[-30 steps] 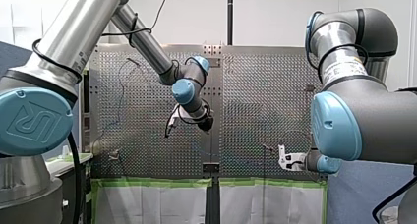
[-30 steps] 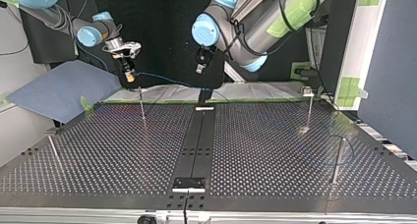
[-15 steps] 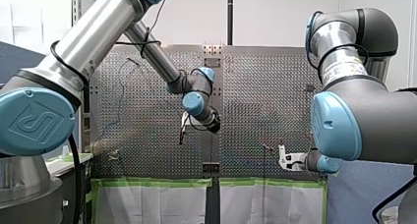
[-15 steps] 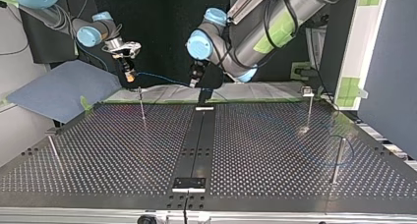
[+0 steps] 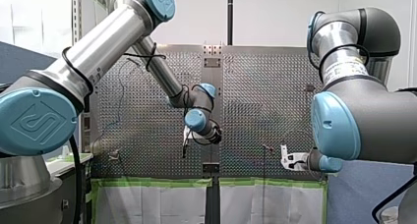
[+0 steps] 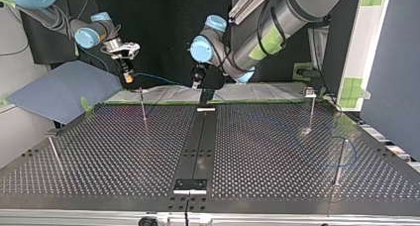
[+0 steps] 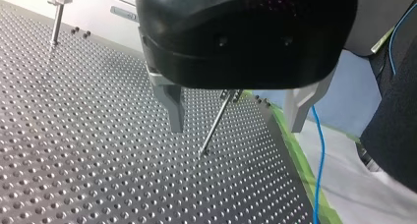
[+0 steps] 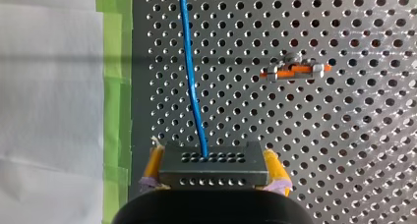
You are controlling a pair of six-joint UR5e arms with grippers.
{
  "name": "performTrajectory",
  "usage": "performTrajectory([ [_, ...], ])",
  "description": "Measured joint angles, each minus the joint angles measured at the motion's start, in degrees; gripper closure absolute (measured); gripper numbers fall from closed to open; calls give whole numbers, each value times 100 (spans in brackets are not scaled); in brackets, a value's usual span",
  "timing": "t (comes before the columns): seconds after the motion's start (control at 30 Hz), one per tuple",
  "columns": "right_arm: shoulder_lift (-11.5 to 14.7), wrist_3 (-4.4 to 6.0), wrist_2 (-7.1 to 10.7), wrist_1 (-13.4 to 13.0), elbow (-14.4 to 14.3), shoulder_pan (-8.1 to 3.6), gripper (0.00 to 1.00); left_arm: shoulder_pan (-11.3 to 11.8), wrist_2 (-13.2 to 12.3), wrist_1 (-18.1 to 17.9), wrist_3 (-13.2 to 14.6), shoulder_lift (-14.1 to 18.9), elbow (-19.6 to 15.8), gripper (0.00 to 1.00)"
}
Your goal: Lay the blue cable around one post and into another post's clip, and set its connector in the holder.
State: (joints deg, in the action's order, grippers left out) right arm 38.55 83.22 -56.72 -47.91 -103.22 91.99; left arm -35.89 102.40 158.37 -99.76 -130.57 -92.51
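Note:
In the right wrist view my right gripper [image 8: 211,182] is shut on the cable's grey connector block [image 8: 212,164], held between its yellow pads. The blue cable [image 8: 193,81] runs straight ahead from the block over the perforated plate. In the top view this gripper [image 6: 128,76] hangs at the back left, and the cable [image 6: 161,79] stretches from it toward my left gripper [image 6: 197,81]. My left gripper [image 7: 236,123] is open with nothing between its metal fingers [image 7: 173,108]. A thin post [image 7: 215,125] stands ahead of them, and the cable [image 7: 318,160] lies beside them.
A post with an orange clip [image 8: 294,70] stands beside the cable. Further posts [image 6: 142,106] [image 6: 311,109] [image 6: 341,159] rise from the plate, the last inside a cable loop. Green tape and white sheet [image 6: 247,93] edge the far side. A black centre strip [image 6: 197,146] carries small brackets.
My left arm has swung down and toward the table's taped edge, bringing its open gripper close to the stretched cable. My right gripper has hardly moved.

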Motion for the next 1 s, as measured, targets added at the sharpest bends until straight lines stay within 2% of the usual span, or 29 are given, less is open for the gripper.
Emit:
performTrajectory([
  [0.37, 0, -110, -6, 97, 7, -13, 100, 42, -17, -533, 20, -533, 438, 1],
  [1.0, 0, -120, -13, 103, 7, -10, 100, 32, 53, -1359, 259, -1359, 509, 1],
])
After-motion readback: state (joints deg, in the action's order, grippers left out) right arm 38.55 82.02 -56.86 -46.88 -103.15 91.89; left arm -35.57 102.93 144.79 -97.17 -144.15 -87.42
